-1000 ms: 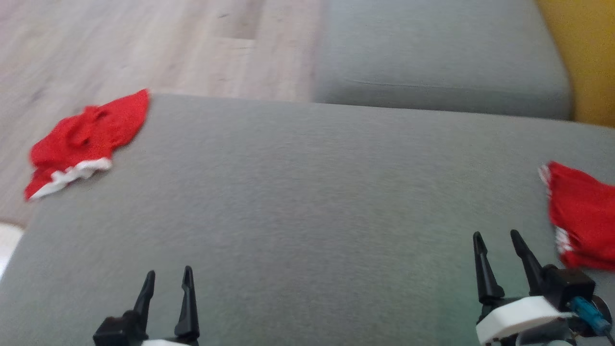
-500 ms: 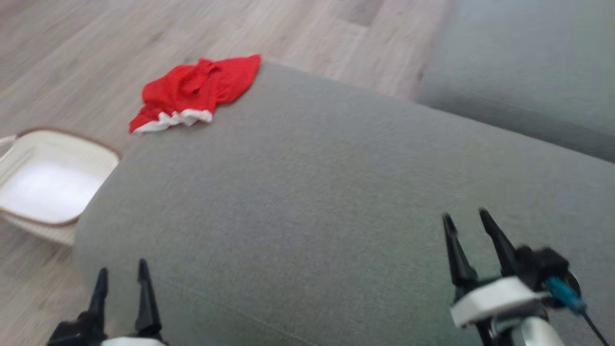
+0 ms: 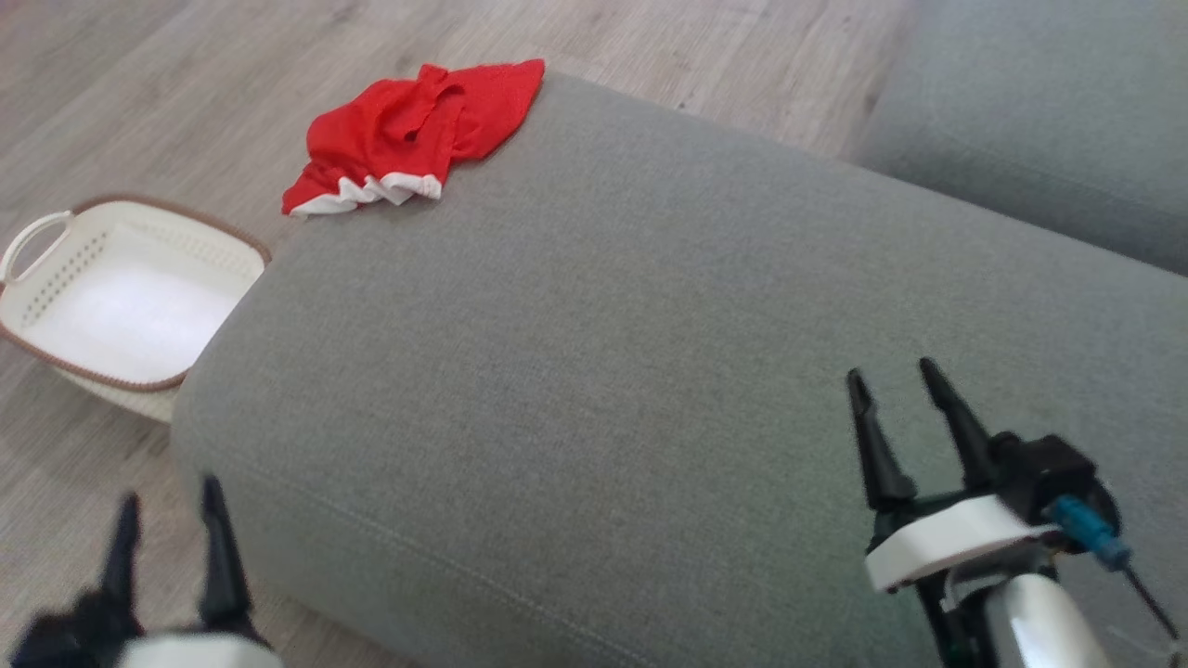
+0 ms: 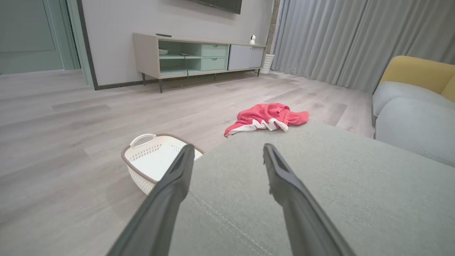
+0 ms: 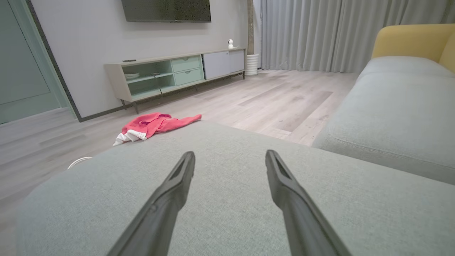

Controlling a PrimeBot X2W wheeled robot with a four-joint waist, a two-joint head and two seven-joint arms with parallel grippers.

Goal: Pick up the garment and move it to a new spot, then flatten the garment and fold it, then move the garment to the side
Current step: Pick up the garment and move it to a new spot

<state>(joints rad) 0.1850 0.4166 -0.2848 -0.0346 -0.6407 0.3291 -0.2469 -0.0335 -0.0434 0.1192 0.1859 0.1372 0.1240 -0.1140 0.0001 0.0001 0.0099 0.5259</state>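
Head view is showing a crumpled red garment with a white trim (image 3: 408, 139) lying at the far left corner of a wide grey fabric seat cushion (image 3: 594, 371), with one edge hanging over toward the pale wood-plank floor (image 3: 139, 93). A white perforated plastic basket with a brown rim (image 3: 121, 315) is sitting on the floor just beside the cushion's left side, nearer the robot than the garment. The left gripper (image 3: 169, 492) is hovering at the cushion's near left edge, its two long dark fingers standing spread apart and pinching nothing. The right gripper (image 3: 891, 371) is hanging above the right part of the cushion, well apart from the garment, its fingers likewise spread and empty. A second grey upholstered cushion (image 3: 1039, 121) is lying beyond at the upper right, with a strip of floor between the two. Left wrist view is looking along the cushion toward the garment, and behind it a low pale cabinet with green drawers (image 4: 199, 57) is standing against the far wall beside long grey curtains (image 4: 337, 39).
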